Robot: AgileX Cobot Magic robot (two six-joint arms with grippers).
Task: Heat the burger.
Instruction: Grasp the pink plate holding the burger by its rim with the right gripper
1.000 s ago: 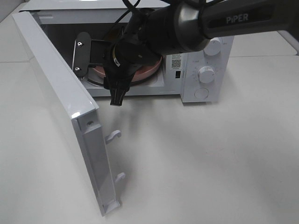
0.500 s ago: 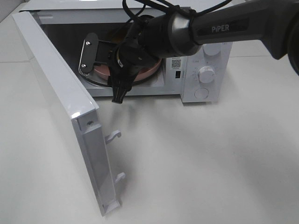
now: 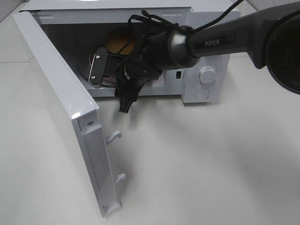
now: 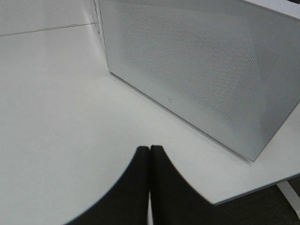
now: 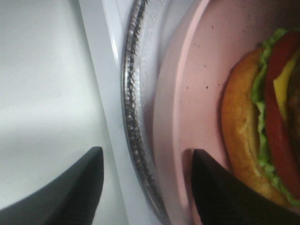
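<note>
Two claws show. The right claw [image 5: 145, 152] stands with its two dark fingers part open and nothing gripped; in its wrist view the rims of the turntable and the plate lie across the gap. The left claw [image 4: 150, 159] has its two fingers pressed together on nothing, above the white tabletop [image 3: 211, 164]. There is one small round burger [image 5: 253, 136] with a golden-brown bun, green lettuce, red tomato and yellow cheese. It sits on one flat pink plate [image 5: 197, 93], and that plate rests on one clear glass turntable [image 5: 136, 117] inside the one white microwave oven [image 3: 206, 61]. In the high view the bun [image 3: 119, 41] shows at about 12 o'clock from the right claw [image 3: 111, 86]. The oven's white door [image 3: 61, 103] hangs open toward 8 o'clock, and one round knob [image 3: 206, 74] shows at 3 o'clock. Against a second ago, the right claw has moved down and to the right, still part open, and the bun, then hidden behind the arm, is now uncovered.
</note>
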